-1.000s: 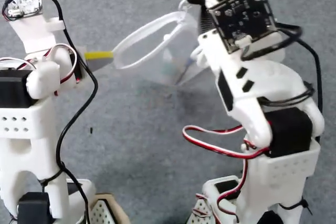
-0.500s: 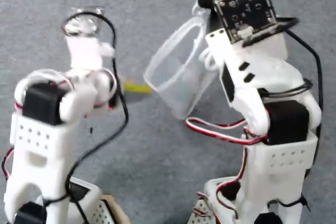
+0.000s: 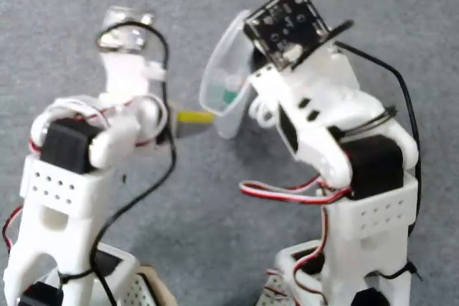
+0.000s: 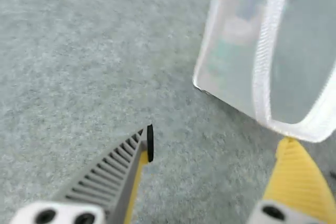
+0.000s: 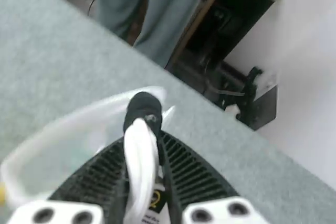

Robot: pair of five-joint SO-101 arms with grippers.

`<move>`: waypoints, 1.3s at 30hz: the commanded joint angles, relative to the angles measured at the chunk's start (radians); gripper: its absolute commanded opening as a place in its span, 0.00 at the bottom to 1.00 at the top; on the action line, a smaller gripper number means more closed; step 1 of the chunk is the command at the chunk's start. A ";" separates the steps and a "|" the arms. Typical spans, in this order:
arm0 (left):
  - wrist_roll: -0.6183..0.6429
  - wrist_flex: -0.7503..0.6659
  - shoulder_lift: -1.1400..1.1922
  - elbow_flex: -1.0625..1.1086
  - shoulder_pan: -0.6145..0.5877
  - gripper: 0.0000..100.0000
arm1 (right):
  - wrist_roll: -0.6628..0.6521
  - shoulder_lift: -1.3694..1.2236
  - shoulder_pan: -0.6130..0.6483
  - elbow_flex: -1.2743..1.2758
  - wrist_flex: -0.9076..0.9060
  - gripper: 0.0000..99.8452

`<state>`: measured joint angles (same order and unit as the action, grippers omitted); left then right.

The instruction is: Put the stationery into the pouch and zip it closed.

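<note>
A clear pouch (image 3: 224, 80) with a white zipper rim hangs tilted above the grey table. My right gripper (image 5: 142, 125) is shut on its rim, with the white edge pinched between the black fingers. Something greenish (image 3: 231, 95) lies inside the pouch; I cannot tell what it is. My left gripper (image 4: 218, 141) is open, just beside the pouch's lower end (image 4: 247, 61) and not touching it. Its yellow finger (image 3: 193, 116) points at the pouch in the high view. In the right wrist view the pouch (image 5: 58, 145) opens out beyond the fingers.
Grey felt covers the table (image 3: 86, 12). Both arm bases (image 3: 337, 277) and their loose cables (image 3: 287, 195) stand at the near edge. Dark furniture (image 5: 236, 93) sits beyond the table's far edge.
The left arm has swung in toward the middle, bringing its yellow finger up to the pouch. The right arm has turned and carried the pouch leftward, so it now shows more edge-on.
</note>
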<state>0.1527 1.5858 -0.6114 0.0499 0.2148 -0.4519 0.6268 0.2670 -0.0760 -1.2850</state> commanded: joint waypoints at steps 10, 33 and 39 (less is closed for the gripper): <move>-0.005 -0.095 -0.021 -0.007 -0.397 0.37 | -0.012 0.013 0.028 -0.091 -0.020 0.01; -0.003 0.170 -0.021 -0.252 -0.091 0.37 | -0.046 0.015 -0.180 -0.084 0.170 0.01; -0.003 0.170 -0.021 -0.252 -0.094 0.37 | -0.046 0.015 -0.276 -0.160 0.166 0.01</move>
<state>0.1557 1.7530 -0.6252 -0.1619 0.1135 -0.4933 0.6268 0.0338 -0.1634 -1.1546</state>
